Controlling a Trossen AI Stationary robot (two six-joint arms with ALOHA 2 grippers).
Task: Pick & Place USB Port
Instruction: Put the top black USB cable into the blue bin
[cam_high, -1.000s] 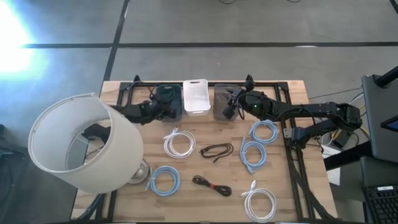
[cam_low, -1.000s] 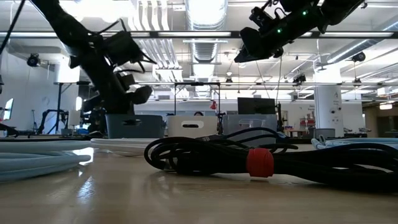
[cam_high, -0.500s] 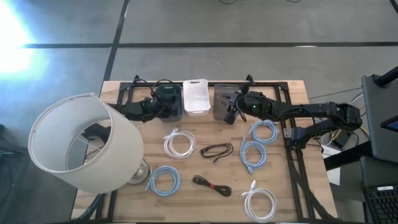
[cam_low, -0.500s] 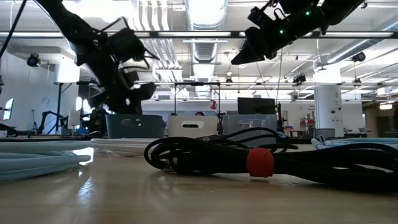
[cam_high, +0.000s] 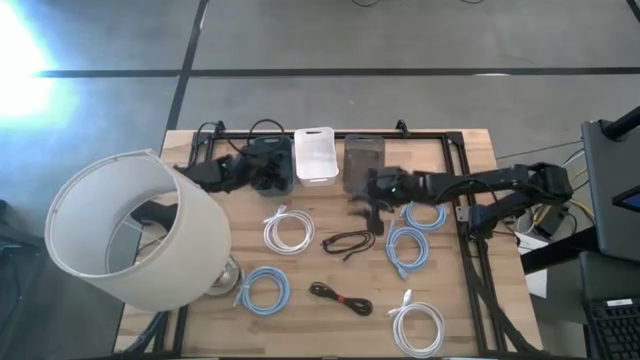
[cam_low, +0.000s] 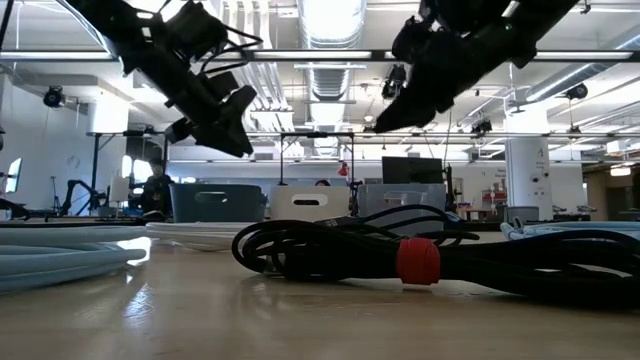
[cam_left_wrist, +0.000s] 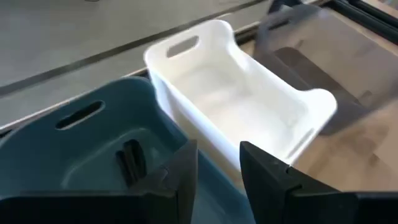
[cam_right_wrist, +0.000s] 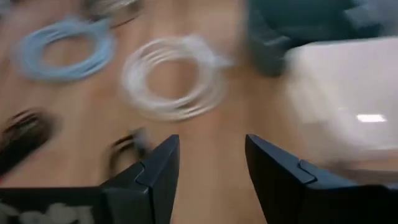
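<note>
Three bins stood in a row at the far edge of the table (cam_high: 455, 300): a dark teal bin (cam_high: 272, 166) on the left, a white bin (cam_high: 314, 155) in the middle and a grey bin (cam_high: 364, 157) on the right. The left gripper (cam_high: 258, 178) was over the teal bin, its jaws released with nothing between them, as the left wrist view confirmed; a small dark item (cam_left_wrist: 130, 159), too indistinct to identify, lay on that bin's floor. The right gripper (cam_high: 366, 203) hovered just near of the grey bin, above bare tabletop, its jaws likewise released and holding nothing in the right wrist view. A loose black cable (cam_high: 349, 242) lay on the table close to the right gripper, on its near side. A second black cable bundle (cam_high: 340, 297) bound with a red tie lay nearer still. Two white cable coils (cam_high: 288, 231) and (cam_high: 417, 326) and three light blue coils, among them one (cam_high: 264, 290) at near left and one (cam_high: 424, 211) at right, were spread over the table. A large white lampshade (cam_high: 135, 230) occupied the left side.
</note>
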